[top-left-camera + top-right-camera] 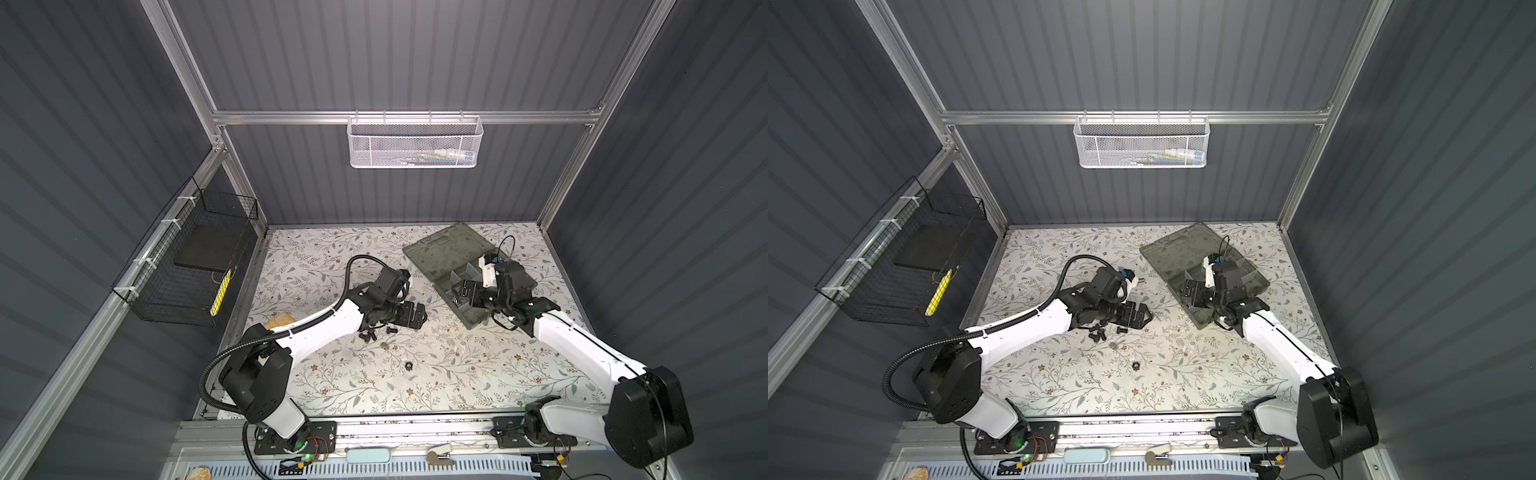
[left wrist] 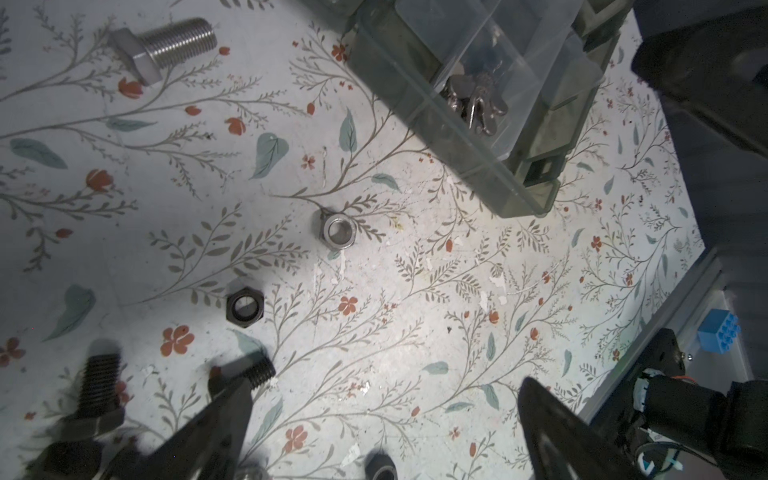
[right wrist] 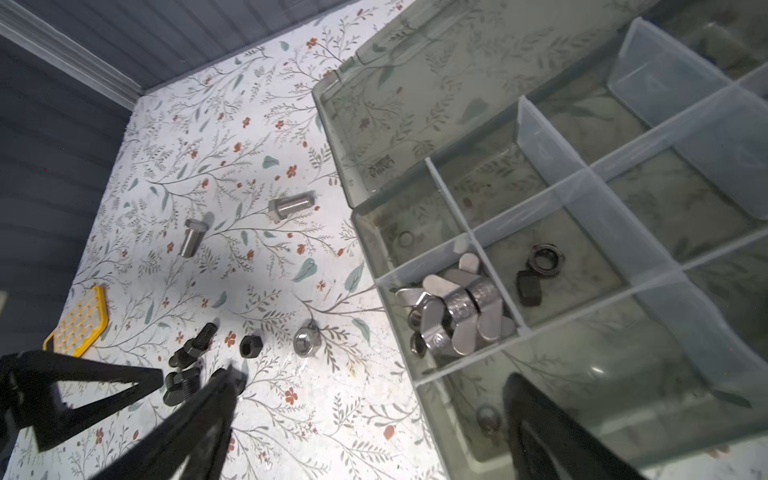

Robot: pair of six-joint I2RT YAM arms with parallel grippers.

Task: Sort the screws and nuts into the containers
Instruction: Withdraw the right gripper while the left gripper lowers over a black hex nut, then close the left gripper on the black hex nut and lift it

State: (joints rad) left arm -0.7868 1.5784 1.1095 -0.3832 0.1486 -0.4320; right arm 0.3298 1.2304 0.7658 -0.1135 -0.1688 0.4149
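The grey-green case (image 1: pixel 440 249) lies open at the back right, and its containers (image 3: pixel 552 199) are split by pale dividers. One holds silver winged nuts (image 3: pixel 453 316), its neighbour black nuts (image 3: pixel 540 266). My right gripper (image 3: pixel 370 374) hangs open over the case's near edge (image 1: pixel 459 291), holding nothing. Loose on the table are silver screws (image 3: pixel 291 205), black screws (image 3: pixel 195 345), a black nut (image 3: pixel 250 345) and a silver nut (image 3: pixel 306 341). My left gripper (image 2: pixel 374 380) is open and empty well above the table (image 1: pixel 419 316), with black screws (image 2: pixel 99 382) beside one finger.
A yellow honeycomb piece (image 1: pixel 282 320) lies at the table's left edge, partly under the left arm. A white mesh basket (image 1: pixel 415 143) hangs on the back wall. A black wire basket (image 1: pixel 195 266) hangs on the left wall. Another black nut (image 1: pixel 409 365) lies mid-table.
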